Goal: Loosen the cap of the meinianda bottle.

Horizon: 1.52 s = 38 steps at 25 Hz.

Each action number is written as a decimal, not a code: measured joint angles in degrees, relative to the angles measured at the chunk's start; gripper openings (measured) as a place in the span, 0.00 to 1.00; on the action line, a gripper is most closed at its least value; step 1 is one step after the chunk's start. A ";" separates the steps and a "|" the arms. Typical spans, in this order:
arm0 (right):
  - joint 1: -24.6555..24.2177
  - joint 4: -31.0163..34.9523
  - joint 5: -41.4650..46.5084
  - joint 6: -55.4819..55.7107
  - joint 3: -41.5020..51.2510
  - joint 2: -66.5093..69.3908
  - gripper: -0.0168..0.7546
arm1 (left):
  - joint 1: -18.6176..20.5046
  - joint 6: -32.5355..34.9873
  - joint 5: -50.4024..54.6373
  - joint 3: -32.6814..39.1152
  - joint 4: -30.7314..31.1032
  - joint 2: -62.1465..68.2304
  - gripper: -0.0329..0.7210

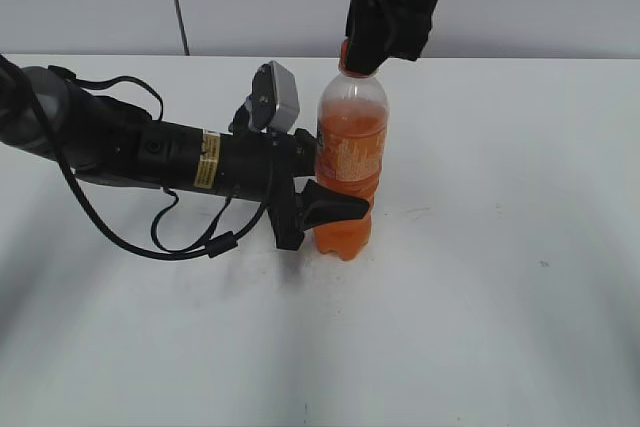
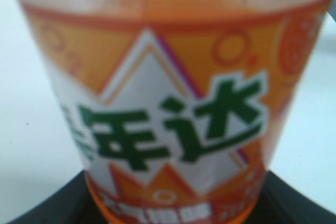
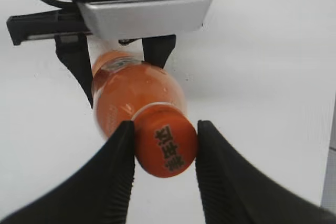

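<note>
At frame centre, the ribbed clear meinianda bottle [image 1: 347, 162] of orange soda stands on the white table [image 1: 500, 277]. The left gripper [image 1: 325, 209] clamps its waist; above, the right gripper [image 3: 165, 145] pinches the smooth orange cap [image 3: 167, 148].

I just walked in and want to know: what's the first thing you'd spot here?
The orange meinianda bottle stands upright in the middle of the white table. The left gripper clamps its lower body from the side, its arm lying along the table. From above, the right gripper squeezes the orange cap between its two black fingers.
</note>
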 joint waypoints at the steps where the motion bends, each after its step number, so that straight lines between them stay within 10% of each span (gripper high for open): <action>1: 0.00 0.06 0.00 -1.70 0.00 0.00 0.37 | 0.00 0.00 0.00 0.00 0.00 0.00 0.57; 11: 0.00 0.82 0.00 -4.05 0.00 -0.06 0.39 | 0.00 0.00 0.01 0.00 0.06 0.00 0.57; 17: -0.05 4.51 0.00 1.37 0.05 -1.98 0.62 | 0.00 0.05 -0.04 0.00 0.30 0.00 0.57; 28: -0.05 3.24 0.00 64.51 0.05 -4.00 0.68 | 0.00 0.05 -0.04 0.00 0.30 0.00 0.57; 38: -0.05 1.80 -2.24 70.05 0.05 -3.03 0.60 | 0.00 0.05 -0.09 0.00 0.31 0.00 0.57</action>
